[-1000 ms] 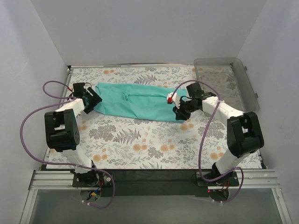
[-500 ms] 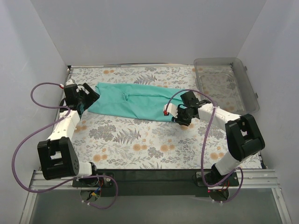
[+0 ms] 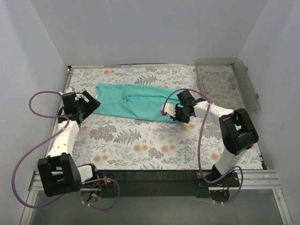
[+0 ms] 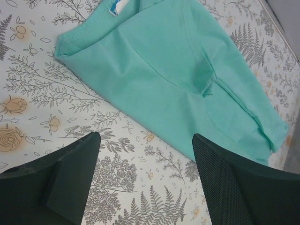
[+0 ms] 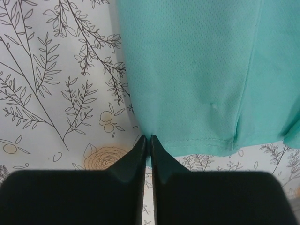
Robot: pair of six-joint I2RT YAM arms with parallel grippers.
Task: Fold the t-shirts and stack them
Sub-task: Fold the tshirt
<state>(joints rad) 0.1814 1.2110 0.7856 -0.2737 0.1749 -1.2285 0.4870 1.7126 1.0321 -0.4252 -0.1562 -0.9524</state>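
surface: floral-print table (image 3: 140, 140) | t-shirt (image 3: 136, 101): flat, far middle | clear bin (image 3: 220, 79): far-right corner

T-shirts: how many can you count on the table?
1. The teal t-shirt lies folded lengthwise across the far middle of the table; another could be hidden under it.

My arms (image 3: 65, 136) were white links with black joints; purple cables (image 3: 200, 145) looped off each; my fingers (image 5: 133, 161) were black, tapered.
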